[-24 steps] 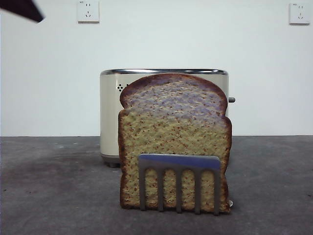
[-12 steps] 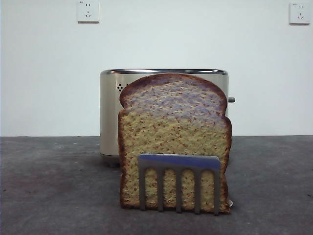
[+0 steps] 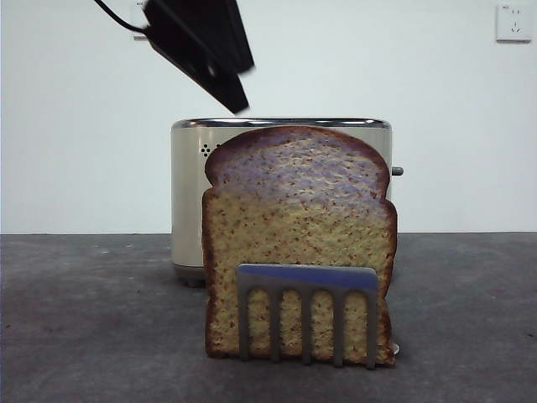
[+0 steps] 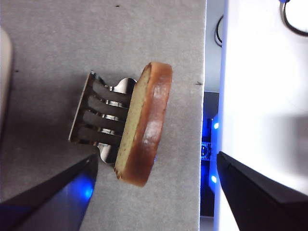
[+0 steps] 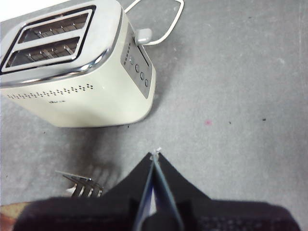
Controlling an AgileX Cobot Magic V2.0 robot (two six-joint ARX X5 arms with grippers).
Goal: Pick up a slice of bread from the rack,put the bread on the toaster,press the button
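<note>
Front: slice of bread [image 3: 299, 243] upright in rack [image 3: 307, 312] before toaster [image 3: 281, 197]; left wrist: left gripper [image 4: 154, 187] spread wide above it, reach step, must straddle crust; right wrist: right gripper [image 5: 155, 156] pinched closed, empty.

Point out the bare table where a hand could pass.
Bare table lies on either side of the rack and toaster. It is crowded in the middle: the bread stands in the rack before the toaster, with the left gripper above.
</note>
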